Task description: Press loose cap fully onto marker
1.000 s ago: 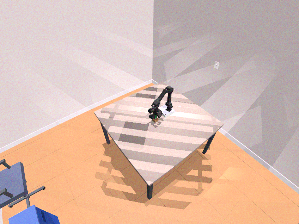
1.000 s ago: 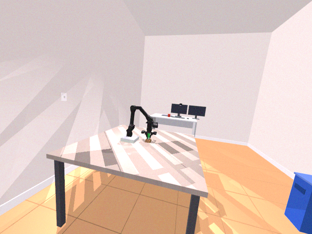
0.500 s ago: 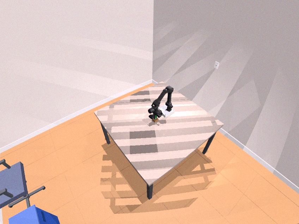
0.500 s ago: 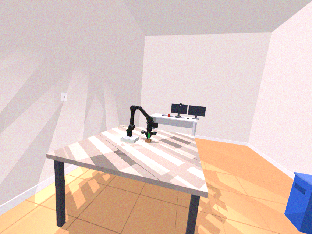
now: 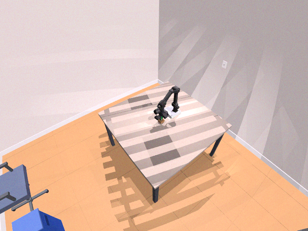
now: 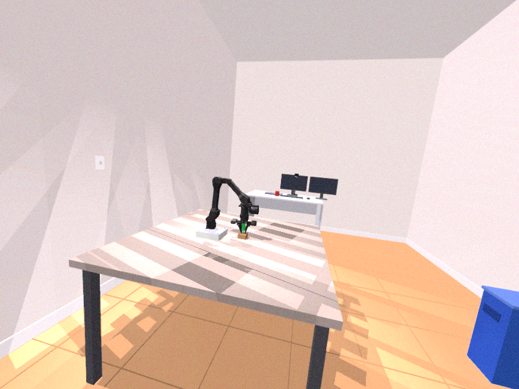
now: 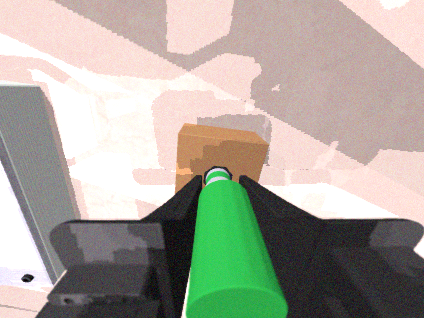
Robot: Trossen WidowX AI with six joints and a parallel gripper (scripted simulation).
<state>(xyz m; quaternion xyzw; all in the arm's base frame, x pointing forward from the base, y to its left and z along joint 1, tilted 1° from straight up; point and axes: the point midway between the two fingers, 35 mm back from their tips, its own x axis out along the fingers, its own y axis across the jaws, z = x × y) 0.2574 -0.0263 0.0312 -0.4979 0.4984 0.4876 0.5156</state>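
Note:
The brown holder block (image 5: 161,121) (image 6: 242,236) (image 7: 240,155) stands on the table. The marker (image 7: 218,176) stands upright in its dark hole; only a short green and white part shows in the wrist view. The green cap (image 7: 230,250) (image 6: 243,227) is upright, directly above and in line with the marker, its lower end meeting or overlapping the marker's top. My gripper (image 5: 161,117) (image 6: 243,229) (image 7: 220,180) points down and is shut on the cap, fingertips just above the block. Fingers and cap hide the joint, so how deep the cap sits cannot be told.
The arm's white base plate (image 5: 173,113) (image 6: 209,235) (image 7: 20,240) lies on the table (image 5: 196,139) (image 6: 268,288) beside the block. A blue bin (image 5: 29,222) (image 6: 494,334) and a chair (image 5: 13,185) stand on the floor. A white desk (image 6: 268,204) with monitors is farther back.

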